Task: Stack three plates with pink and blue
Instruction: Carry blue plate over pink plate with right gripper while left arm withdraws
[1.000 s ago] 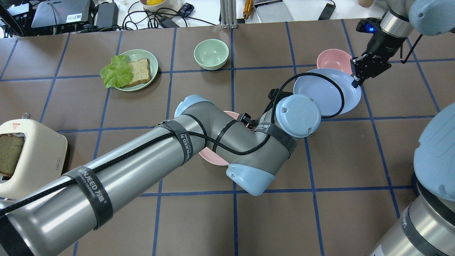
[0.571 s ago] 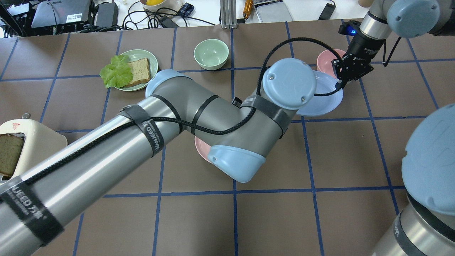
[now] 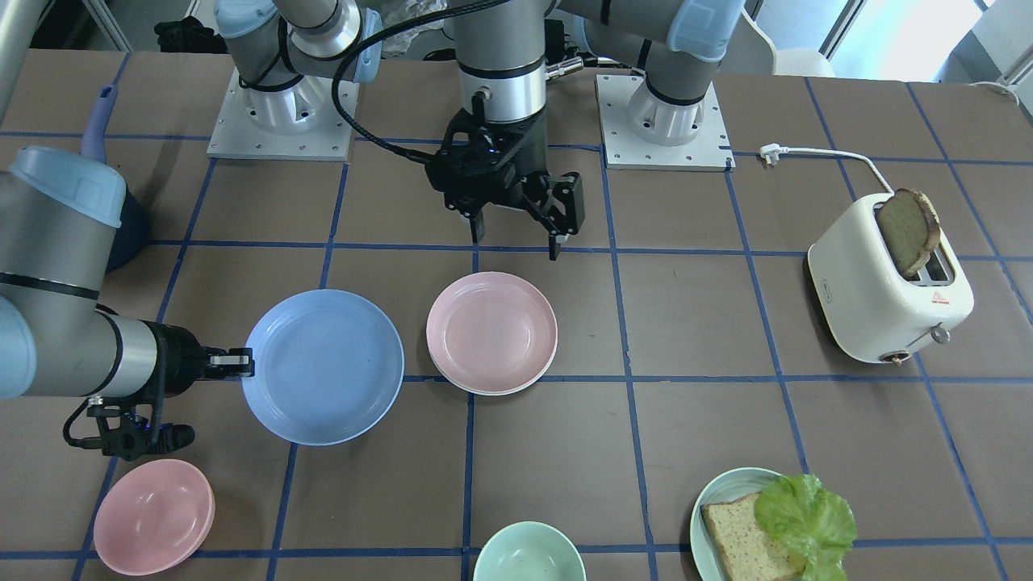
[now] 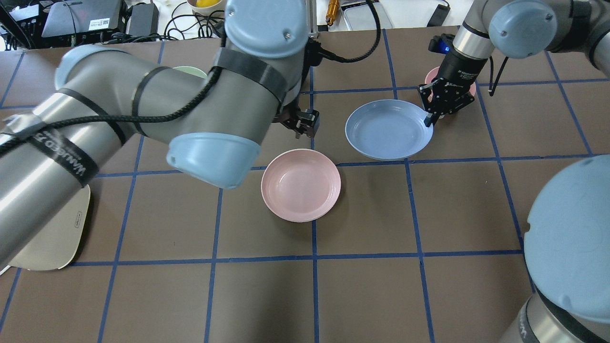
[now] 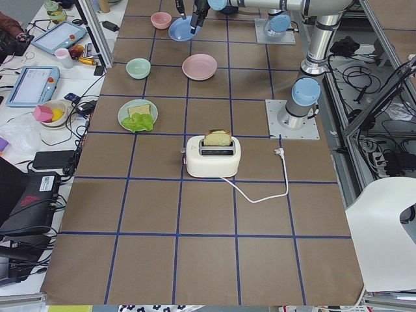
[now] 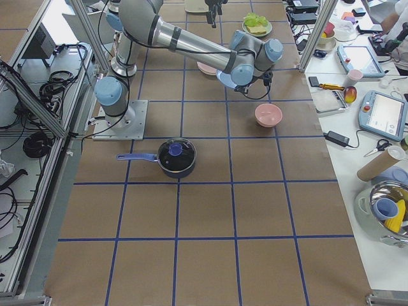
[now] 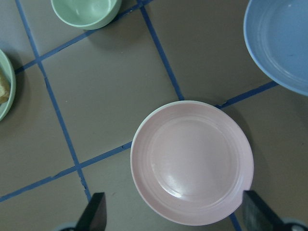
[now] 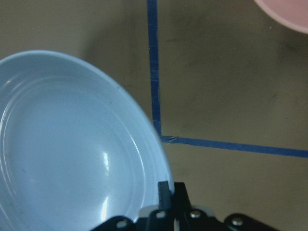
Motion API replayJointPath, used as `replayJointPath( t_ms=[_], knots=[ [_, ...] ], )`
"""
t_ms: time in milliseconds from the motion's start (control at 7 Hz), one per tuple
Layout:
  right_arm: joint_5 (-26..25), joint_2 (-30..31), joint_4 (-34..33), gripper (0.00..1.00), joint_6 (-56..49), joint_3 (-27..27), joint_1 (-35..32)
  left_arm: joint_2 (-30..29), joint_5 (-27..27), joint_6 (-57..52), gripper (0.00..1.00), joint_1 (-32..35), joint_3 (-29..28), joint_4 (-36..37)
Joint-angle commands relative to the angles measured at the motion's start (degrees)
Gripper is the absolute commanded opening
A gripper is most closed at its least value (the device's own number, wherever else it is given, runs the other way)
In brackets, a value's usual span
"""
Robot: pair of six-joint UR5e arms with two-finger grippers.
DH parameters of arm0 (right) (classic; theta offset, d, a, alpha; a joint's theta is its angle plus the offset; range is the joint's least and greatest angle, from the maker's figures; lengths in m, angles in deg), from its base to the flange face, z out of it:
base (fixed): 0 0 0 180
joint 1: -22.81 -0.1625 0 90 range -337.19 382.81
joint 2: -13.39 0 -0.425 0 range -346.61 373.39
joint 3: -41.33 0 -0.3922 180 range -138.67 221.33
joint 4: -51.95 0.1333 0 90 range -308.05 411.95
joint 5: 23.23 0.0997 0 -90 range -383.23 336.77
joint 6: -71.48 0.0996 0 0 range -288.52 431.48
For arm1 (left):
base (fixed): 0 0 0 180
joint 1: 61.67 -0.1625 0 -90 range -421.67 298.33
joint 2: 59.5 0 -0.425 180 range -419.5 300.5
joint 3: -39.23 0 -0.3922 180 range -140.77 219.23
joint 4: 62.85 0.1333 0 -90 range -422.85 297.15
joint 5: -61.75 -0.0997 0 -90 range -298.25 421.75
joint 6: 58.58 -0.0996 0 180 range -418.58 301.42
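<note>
The pale pink plate [image 4: 300, 185] lies mid-table. It shows in the left wrist view. My right gripper [image 4: 430, 117] is shut on the far right rim of the light blue plate [image 4: 388, 128] and holds it low, to the right of the pink plate. The right wrist view shows its fingers pinching the blue rim [image 8: 161, 159]. My left gripper [image 3: 516, 224] is open and empty, raised behind the pink plate.
A pink bowl [image 3: 153, 516] sits behind the right gripper. A green bowl [image 3: 529, 555], a teal plate with bread and lettuce [image 3: 710, 504] and a white toaster [image 3: 888, 290] stand on my left half. A dark pot [image 6: 177, 157] stands near my right base.
My left arm has lifted and swung away to the left, uncovering the pink plate. My right gripper has carried the blue plate leftward, toward the pink plate.
</note>
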Motion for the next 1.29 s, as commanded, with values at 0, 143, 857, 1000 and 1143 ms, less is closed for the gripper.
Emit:
replayJointPath(
  t_ms=[0, 143, 857, 1000, 1143],
  knots=[
    [1.24, 0.06, -0.35, 0.00, 6.20, -0.27, -5.43, 4.07, 3.10, -7.10, 1.00, -9.49, 0.03, -3.38],
    [1.60, 0.15, -0.35, 0.00, 9.18, -0.27, -8.24, 5.04, 3.19, -9.83, 1.00, -13.36, 0.03, -4.87],
    [1.52, 4.44, -16.22, 0.00, 15.00, -13.93, -16.79, 5.93, 8.38, -12.76, 1.00, -23.86, -5.46, -16.95],
    [1.52, 4.89, -23.40, 0.00, 16.40, -17.63, -17.40, 4.80, 8.47, -12.76, 1.00, -23.86, -9.68, -23.54],
    [1.52, 4.63, -26.25, 0.00, 17.98, -18.54, -18.37, 4.27, 8.55, -12.50, 1.00, -23.86, -9.98, -24.74]
  ],
)
